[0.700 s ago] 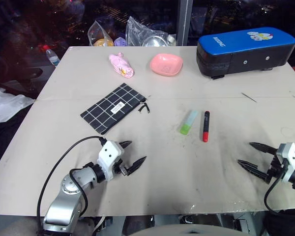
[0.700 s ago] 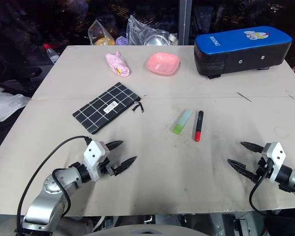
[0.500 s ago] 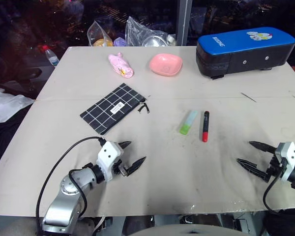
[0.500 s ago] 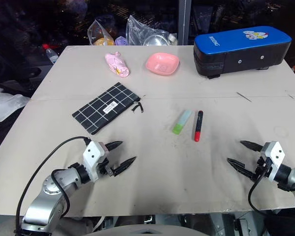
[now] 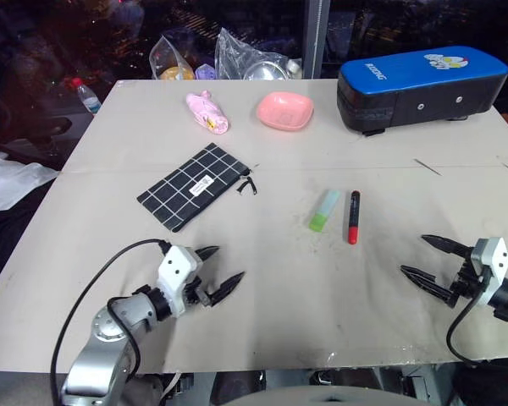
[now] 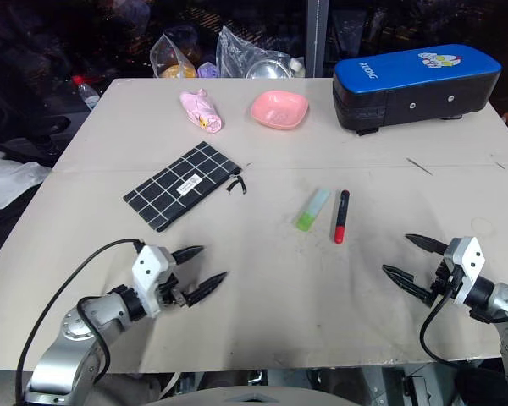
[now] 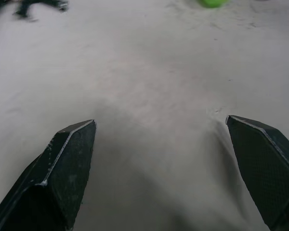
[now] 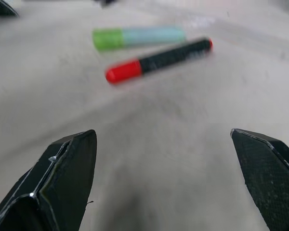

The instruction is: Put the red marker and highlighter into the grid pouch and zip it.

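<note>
Your left gripper (image 5: 217, 266) and right gripper (image 5: 432, 261) both hover spread wide and empty, likely staged for a first reach. The red marker (image 5: 354, 217) and highlighter (image 5: 325, 210) lie side by side at the right gripper's 10 o'clock, the grid pouch (image 5: 193, 185) at the left's 12 (its mouth possibly unzipped). The blue case (image 5: 419, 83), pink bowl (image 5: 285, 110) and pink toy (image 5: 208, 112) sit far back, blocking nothing.

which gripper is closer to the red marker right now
Right. The right gripper hovers open over the table just past the red marker, toward the robot's right. The left gripper, also open, sits farther away on the marker's other side, beyond the highlighter.
</note>
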`<control>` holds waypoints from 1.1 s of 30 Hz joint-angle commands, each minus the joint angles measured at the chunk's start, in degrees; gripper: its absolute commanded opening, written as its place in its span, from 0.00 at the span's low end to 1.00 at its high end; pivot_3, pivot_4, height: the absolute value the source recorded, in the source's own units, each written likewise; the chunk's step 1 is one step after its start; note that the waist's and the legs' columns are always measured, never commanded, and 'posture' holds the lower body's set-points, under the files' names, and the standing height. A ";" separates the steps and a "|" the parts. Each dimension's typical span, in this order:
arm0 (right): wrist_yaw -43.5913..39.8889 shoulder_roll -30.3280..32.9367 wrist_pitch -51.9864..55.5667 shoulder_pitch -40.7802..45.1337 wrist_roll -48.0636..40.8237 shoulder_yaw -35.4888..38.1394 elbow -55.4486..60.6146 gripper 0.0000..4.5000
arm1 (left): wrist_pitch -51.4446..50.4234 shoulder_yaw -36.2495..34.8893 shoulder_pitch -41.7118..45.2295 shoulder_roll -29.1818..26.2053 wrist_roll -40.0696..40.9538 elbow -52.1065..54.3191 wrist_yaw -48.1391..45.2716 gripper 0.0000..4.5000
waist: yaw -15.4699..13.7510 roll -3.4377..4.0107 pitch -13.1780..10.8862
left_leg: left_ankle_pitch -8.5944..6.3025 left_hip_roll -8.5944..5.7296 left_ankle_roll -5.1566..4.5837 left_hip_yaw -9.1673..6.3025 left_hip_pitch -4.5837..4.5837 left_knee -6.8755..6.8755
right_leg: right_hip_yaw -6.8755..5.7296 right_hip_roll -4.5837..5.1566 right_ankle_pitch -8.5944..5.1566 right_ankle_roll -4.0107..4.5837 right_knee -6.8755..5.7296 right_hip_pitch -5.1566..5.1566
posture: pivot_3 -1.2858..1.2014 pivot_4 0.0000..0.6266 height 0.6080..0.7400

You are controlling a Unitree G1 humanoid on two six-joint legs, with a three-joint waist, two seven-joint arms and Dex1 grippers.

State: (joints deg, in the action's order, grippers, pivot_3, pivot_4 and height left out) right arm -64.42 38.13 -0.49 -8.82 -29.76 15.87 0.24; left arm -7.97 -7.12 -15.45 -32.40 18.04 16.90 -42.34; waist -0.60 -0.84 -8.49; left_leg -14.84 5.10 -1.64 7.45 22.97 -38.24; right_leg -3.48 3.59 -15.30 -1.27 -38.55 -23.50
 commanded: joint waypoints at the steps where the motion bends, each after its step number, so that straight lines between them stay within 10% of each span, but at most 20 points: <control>1: -1.28 -0.32 4.07 0.27 -4.59 -0.89 5.77 1.00 | 4.80 -6.78 -0.54 -1.08 -1.08 -0.03 2.11 0.98 | -0.09 -0.02 -0.01 | 0.00 0.02 0.00 0.00 0.01 0.00 | 0.00 0.01 0.00 0.00 0.00 0.00 | 0.52 0.24 0.83; 12: -1.97 -1.81 11.18 5.41 -10.50 -1.98 9.95 1.00 | 29.02 -16.77 -1.23 -10.02 -13.38 -21.21 3.63 0.98 | -0.64 -0.08 -0.05 | -0.06 0.01 -0.09 -0.01 0.07 -0.02 | -0.14 0.18 -0.07 0.13 0.06 -0.09 | 0.52 0.24 0.83; 33: -1.86 -3.28 9.41 6.16 -7.72 -2.22 8.78 1.00 | 58.82 3.63 30.51 -20.57 -38.00 -56.49 14.80 0.98 | -0.30 0.01 0.00 | -0.10 -0.14 -0.20 0.05 0.24 -0.11 | -0.34 0.36 0.06 -0.10 -0.02 -0.08 | 0.52 0.24 0.83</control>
State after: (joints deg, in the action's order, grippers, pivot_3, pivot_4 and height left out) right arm -66.70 35.13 9.81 -2.76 -37.19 12.74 7.49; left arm 49.58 -5.93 12.94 -52.56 -18.11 -36.22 -28.26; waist -0.90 -0.83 -8.49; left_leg -14.94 4.93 -1.84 7.53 23.19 -38.35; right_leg -3.80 3.95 -15.23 -1.38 -38.59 -23.58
